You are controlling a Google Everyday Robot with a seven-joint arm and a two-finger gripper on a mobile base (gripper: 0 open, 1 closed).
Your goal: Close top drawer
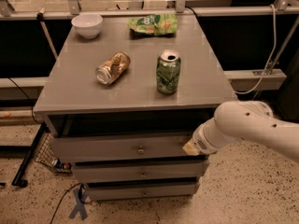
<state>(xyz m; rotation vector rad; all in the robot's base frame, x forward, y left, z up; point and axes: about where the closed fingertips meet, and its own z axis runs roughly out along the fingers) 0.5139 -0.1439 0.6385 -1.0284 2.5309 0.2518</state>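
Camera view: gripper, grip state untellable, at right end of top drawer; green can label unreadable.

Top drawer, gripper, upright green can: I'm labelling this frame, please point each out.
top drawer (pixel 117 148): camera view, on its grey front panel.
gripper (pixel 190 148): camera view, tip at the drawer front's right end.
green can (pixel 167 74): camera view, on its side wall.

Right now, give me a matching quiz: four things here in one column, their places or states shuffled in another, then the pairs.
1 white bowl
2 green can
3 gold can
4 claw

A lying on its side
B at the top drawer front's right end
C far left corner of the cabinet top
D standing upright

Pairs: 1-C, 2-D, 3-A, 4-B
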